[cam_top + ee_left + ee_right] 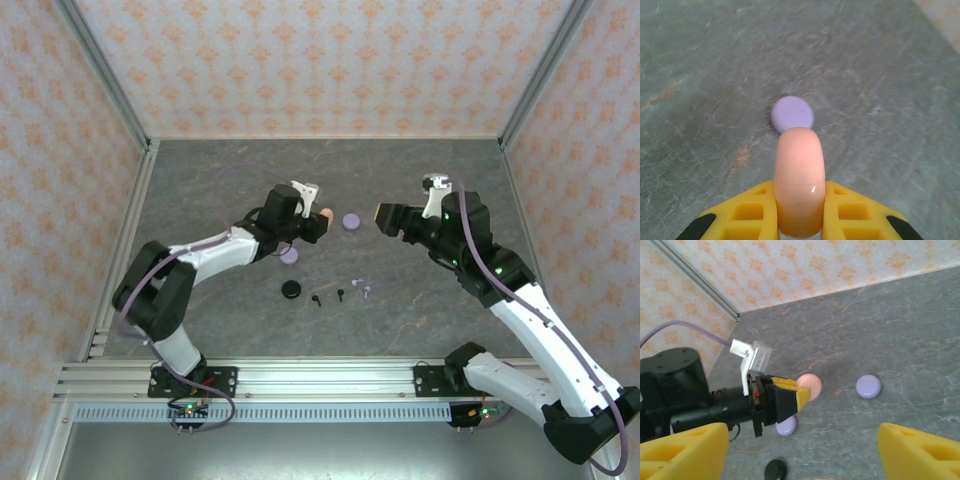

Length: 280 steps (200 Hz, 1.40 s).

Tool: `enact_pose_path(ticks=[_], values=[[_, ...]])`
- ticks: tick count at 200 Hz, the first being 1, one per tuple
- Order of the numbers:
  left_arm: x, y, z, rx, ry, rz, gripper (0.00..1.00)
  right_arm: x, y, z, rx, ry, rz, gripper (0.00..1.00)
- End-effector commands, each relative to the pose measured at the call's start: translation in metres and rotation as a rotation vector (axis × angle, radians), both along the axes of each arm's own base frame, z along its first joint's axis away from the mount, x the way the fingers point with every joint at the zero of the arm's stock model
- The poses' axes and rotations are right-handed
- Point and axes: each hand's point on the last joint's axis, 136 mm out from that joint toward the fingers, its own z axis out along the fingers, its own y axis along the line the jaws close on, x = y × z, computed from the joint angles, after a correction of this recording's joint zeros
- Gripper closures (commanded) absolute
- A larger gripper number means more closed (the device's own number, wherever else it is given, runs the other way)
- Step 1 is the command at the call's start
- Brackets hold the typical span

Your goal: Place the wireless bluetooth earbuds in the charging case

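The finish, I judge: the left gripper [800, 200] grips a closed pale pink pebble-shaped plastic case [799, 155], long axis pointing out toward the right gripper [802, 452], whose jaws stand wide and empty. Next the case needs setting down; the tiny black and lilac stemmed earbuds [341, 294] lie on the grey table [200, 180] toward its near edge, headings unreadable.
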Motion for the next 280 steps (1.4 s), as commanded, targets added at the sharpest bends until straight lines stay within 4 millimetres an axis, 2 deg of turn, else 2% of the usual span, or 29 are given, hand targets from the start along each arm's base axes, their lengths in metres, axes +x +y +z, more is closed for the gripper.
enact_pose_path(ticks=[1,31,34,36,40,91,149,174,195,226,230,232,235,280], values=[[0.013,-0.006,-0.011,-0.018,0.078,0.029,1.00,-0.002,-0.012,-0.002,-0.034,-0.023,-0.042,0.15],[0.032,-0.010,-0.032,-0.019,0.134,0.056,1.00,-0.004,-0.022,-0.005,-0.045,-0.041,-0.084,0.00],[0.034,-0.011,-0.029,-0.027,0.129,0.058,1.00,-0.005,-0.023,-0.005,-0.046,-0.042,-0.090,0.00],[0.035,-0.010,-0.039,-0.019,0.149,0.063,1.00,-0.005,-0.024,-0.006,-0.048,-0.042,-0.093,0.00],[0.037,-0.010,-0.045,-0.019,0.161,0.070,1.00,-0.005,-0.025,-0.006,-0.048,-0.044,-0.100,0.01],[0.055,-0.011,-0.068,-0.083,0.215,0.111,1.00,-0.006,-0.032,-0.016,-0.061,-0.037,-0.128,0.01],[0.056,-0.003,-0.076,-0.088,0.242,0.142,0.62,-0.006,-0.031,-0.017,-0.065,-0.032,-0.122,0.01],[0.055,0.002,-0.076,-0.076,0.240,0.149,0.53,-0.006,-0.029,-0.018,-0.060,-0.027,-0.117,0.01],[0.055,0.010,-0.068,-0.067,0.217,0.168,0.50,-0.004,-0.027,-0.024,-0.044,-0.013,-0.119,0.01],[0.052,0.022,-0.042,-0.045,0.147,0.186,0.45,0.003,-0.021,-0.040,0.015,0.028,-0.135,0.01],[0.051,0.024,-0.043,-0.036,0.146,0.189,0.45,0.004,-0.020,-0.043,0.025,0.036,-0.143,0.01],[0.051,0.025,-0.032,-0.043,0.125,0.189,0.45,0.005,-0.020,-0.043,0.031,0.038,-0.147,0.01],[0.051,0.026,-0.027,-0.044,0.115,0.192,0.44,0.006,-0.020,-0.046,0.036,0.046,-0.152,0.01],[0.035,0.055,0.021,-0.043,0.012,0.238,0.37,0.017,0.001,-0.069,0.016,0.097,-0.075,0.01]])
